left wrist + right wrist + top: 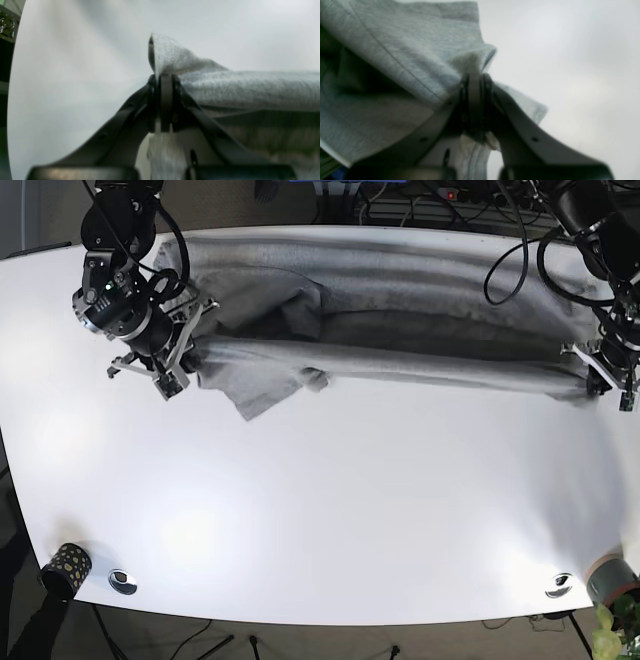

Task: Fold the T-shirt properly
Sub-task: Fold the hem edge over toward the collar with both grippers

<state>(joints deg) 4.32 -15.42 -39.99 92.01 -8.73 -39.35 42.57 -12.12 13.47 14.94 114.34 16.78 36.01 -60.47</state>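
The grey T-shirt (pixel 400 310) lies stretched across the far half of the white table (pixel 330 500), its near edge lifted into a taut fold between both arms. My left gripper (pixel 165 77) is shut on the T-shirt (pixel 250 87) edge; a tuft of cloth sticks up above its tips. In the base view that left gripper (pixel 590 380) is at the right end of the fold. My right gripper (pixel 475 80) is shut on the T-shirt (pixel 395 62), with cloth bunched over its tips. The same right gripper (pixel 185 360) is at the fold's left end, where a sleeve hangs down.
Near the table's front edge sit a dark speckled cup (pixel 65 568) at the left corner, a small metal disc (pixel 123 581) beside it, another disc (pixel 558 584) at the right, and a grey cup (pixel 612 580) with a plant. Cables hang behind the table.
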